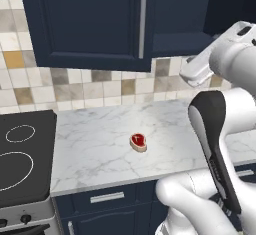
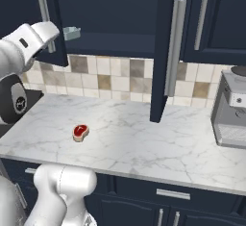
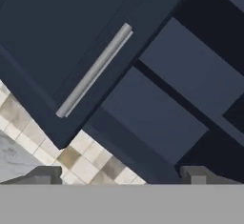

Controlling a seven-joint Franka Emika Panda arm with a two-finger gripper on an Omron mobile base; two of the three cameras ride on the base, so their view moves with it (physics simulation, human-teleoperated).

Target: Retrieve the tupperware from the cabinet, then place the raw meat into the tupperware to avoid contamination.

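Observation:
The raw meat (image 1: 138, 142) (image 2: 80, 131), a tiny red slice with a tan rim, lies alone on the white marble counter (image 1: 95, 144) (image 2: 144, 143). Above it hangs the navy cabinet (image 1: 90, 24) (image 2: 120, 8) (image 3: 52, 32); one door (image 2: 162, 52) stands swung out edge-on, showing a dark interior. A small pale grey-blue tupperware (image 2: 72, 32) sits toward the back of the bottom shelf. My gripper (image 1: 184, 76) (image 2: 59, 32) (image 3: 120, 174) is raised in front of the cabinet, still well away from the tupperware. It is open and holds nothing.
A black cooktop (image 1: 22, 154) borders the counter on the left. A grey appliance (image 2: 230, 114) stands at the counter's right end. The open door hangs over the counter's middle. Navy drawers (image 1: 107, 197) run below the counter edge.

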